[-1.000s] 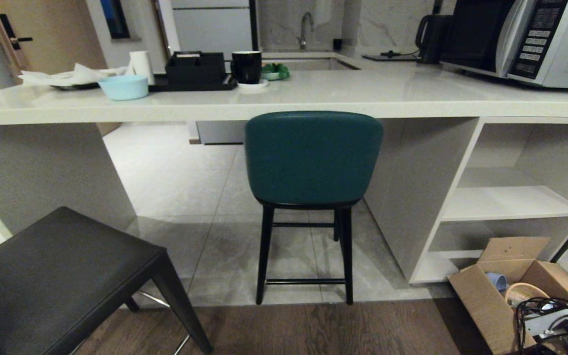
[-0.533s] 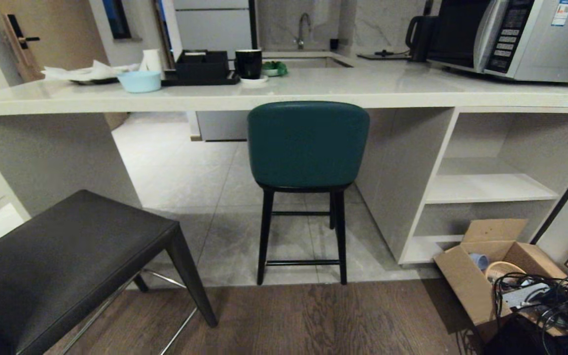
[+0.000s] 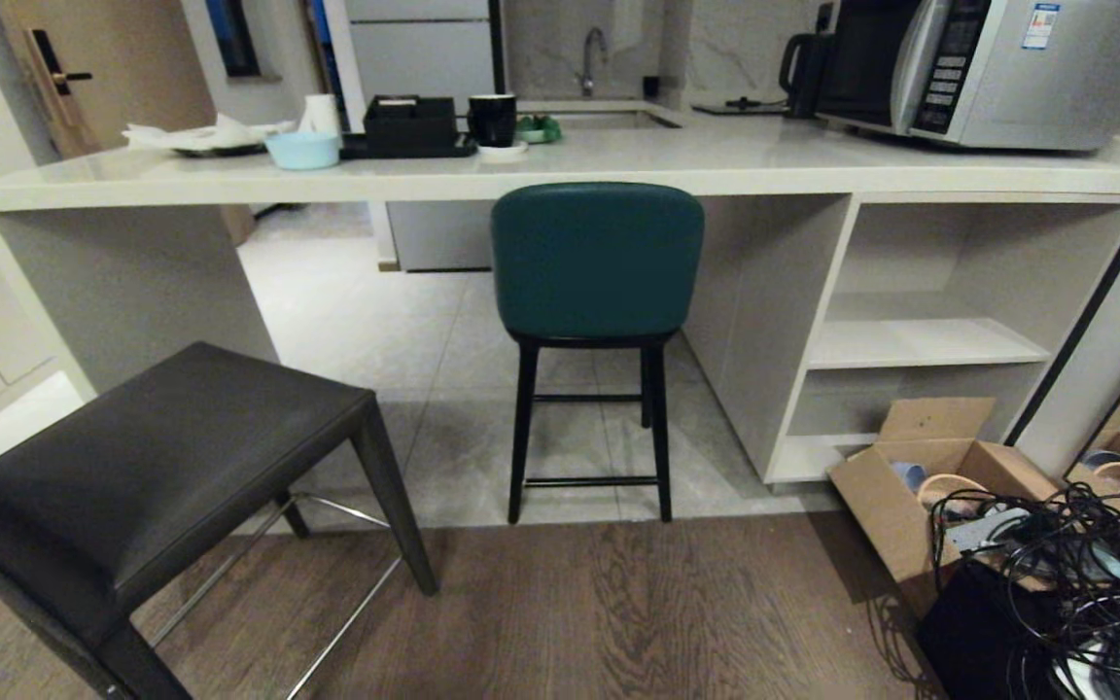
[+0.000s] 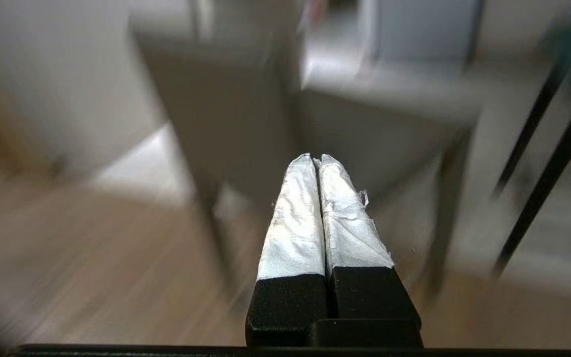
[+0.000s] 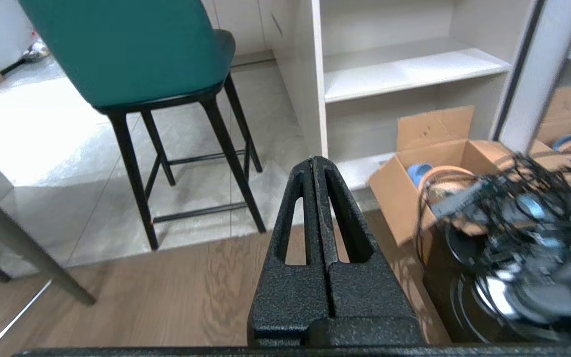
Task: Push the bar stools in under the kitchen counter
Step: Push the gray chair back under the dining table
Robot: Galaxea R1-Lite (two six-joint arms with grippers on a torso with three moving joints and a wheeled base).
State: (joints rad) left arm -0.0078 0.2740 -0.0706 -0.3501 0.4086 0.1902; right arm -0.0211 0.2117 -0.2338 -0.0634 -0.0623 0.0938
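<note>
The grey stool is standing out from the counter on the robot's left, nearer the left gripper, whose jaws are pressed together like those of the right gripper.

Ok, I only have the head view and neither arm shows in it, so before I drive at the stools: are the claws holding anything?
Observer: No. The left claw is shut, its white-wrapped fingers pressed together with nothing between them.
Operator: And the right one?
Observer: The right claw is shut and empty too, hanging above the wooden floor.
Operator: What is it aimed at?
Observer: The gap between the teal stool and the cardboard box; it touches neither.
</note>
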